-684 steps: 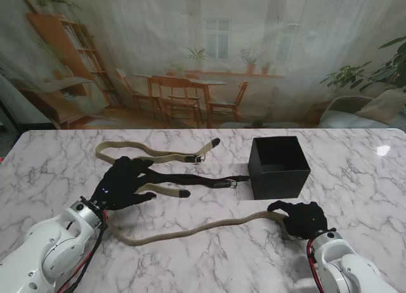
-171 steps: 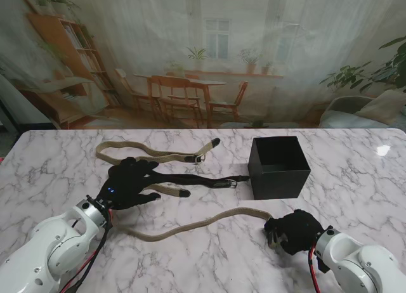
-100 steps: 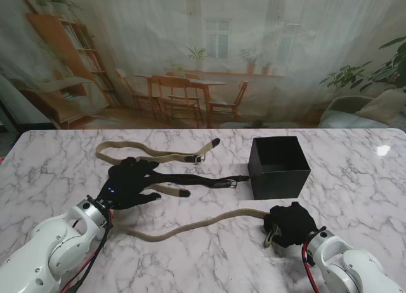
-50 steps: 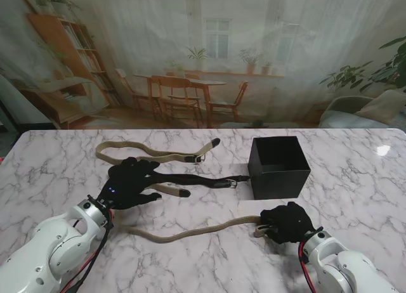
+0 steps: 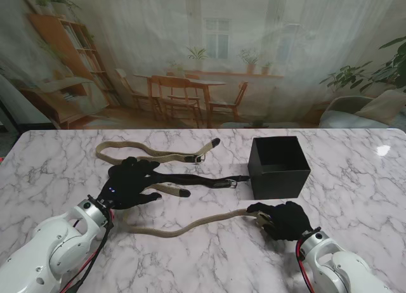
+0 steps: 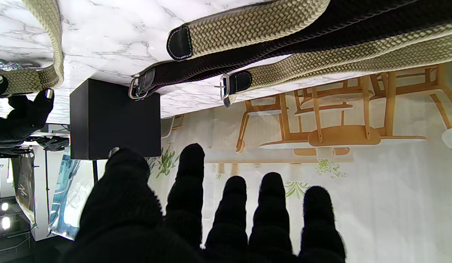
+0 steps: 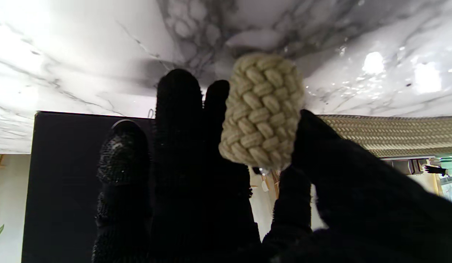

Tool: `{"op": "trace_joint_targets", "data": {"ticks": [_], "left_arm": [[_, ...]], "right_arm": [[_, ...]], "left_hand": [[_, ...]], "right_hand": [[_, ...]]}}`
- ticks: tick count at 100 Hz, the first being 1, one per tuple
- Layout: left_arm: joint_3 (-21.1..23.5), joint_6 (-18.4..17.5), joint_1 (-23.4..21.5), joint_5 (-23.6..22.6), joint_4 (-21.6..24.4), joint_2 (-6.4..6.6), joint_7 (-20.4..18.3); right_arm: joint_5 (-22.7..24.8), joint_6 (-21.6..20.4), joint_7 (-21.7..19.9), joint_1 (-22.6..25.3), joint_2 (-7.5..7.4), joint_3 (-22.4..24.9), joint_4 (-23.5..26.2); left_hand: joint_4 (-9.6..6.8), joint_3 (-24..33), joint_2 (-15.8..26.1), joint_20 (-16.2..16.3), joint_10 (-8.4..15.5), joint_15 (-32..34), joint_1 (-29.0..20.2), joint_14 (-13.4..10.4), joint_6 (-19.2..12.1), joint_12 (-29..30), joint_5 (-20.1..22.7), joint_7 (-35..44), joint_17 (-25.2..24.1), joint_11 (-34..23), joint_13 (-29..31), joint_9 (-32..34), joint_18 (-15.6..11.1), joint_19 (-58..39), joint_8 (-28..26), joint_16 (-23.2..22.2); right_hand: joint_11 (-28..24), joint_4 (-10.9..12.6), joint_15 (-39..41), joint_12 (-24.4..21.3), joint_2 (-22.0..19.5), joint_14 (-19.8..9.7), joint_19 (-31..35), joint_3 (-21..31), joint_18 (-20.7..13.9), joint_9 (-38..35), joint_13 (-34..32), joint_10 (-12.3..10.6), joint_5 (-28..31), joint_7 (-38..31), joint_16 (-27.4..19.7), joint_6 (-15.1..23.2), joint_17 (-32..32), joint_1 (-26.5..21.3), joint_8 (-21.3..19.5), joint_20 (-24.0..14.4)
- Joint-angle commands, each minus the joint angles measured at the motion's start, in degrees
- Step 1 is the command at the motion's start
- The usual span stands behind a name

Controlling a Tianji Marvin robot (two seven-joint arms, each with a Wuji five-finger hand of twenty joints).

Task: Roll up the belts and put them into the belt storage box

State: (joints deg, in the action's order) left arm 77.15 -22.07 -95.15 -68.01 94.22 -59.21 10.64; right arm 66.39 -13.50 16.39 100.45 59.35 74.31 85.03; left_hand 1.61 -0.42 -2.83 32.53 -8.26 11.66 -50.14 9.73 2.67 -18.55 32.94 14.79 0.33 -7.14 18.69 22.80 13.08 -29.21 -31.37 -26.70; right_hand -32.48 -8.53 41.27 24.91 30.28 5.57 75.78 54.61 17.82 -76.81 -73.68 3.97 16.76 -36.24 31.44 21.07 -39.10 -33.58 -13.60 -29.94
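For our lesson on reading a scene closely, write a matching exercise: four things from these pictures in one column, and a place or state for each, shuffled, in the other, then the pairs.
Things
1. belt storage box
2. black belt
3. right hand
4. left hand

Place or state
A. spread flat over belts
B. buckle end lying by the box
C. gripping a tan belt end
D. open-topped, standing right of centre

Pairs: 1-D, 2-B, 3-C, 4-A
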Motion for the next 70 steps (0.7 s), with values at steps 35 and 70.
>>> {"op": "trace_joint_targets", "data": {"ticks": [35, 70], "left_arm": [[-0.1, -0.1, 0.0, 0.2, -0.1, -0.08, -0.6], [0.2, -0.2, -0.1, 0.4, -0.2, -0.14, -0.3]], "right_arm": [[-0.4, -2.7, -2.4, 0.2, 0.03, 0.9, 0.9], [-3.7, -7.1, -21.2, 4.3, -0.75, 6.7, 10.6]], "left_hand": [[-0.75, -1.2, 3.1, -1.0, -0.9, -1.2, -0.1, 0.3, 1.2, 0.5, -1.1, -0.5, -1.2, 1.4, -0.1, -2.5, 1.8, 1.2, 0.6, 0.1], [-0.74, -1.2, 3.3, -1.1, -0.8, -1.4, 0.4, 0.2, 1.3, 0.5, -1.3, -0.7, -1.3, 1.5, -0.2, -2.5, 1.8, 1.6, 0.7, 0.1]], "right_hand": [[5.0, -4.7, -9.1, -3.7, 1.4, -2.7, -2.4, -1.4, -6.9, -4.6, -1.3, -4.6, 35.8, -11.6, -5.1, -19.6, 0.8, 6.2, 8.5, 1.8], [15.2, 2.9, -22.4, -10.3, -9.7, -1.6, -8.6, -14.6, -7.6, 8.9, 10.3, -0.9, 27.4, 10.2, -12.1, -29.3, 8.5, 21.3, -3.3, 4.8]]}}
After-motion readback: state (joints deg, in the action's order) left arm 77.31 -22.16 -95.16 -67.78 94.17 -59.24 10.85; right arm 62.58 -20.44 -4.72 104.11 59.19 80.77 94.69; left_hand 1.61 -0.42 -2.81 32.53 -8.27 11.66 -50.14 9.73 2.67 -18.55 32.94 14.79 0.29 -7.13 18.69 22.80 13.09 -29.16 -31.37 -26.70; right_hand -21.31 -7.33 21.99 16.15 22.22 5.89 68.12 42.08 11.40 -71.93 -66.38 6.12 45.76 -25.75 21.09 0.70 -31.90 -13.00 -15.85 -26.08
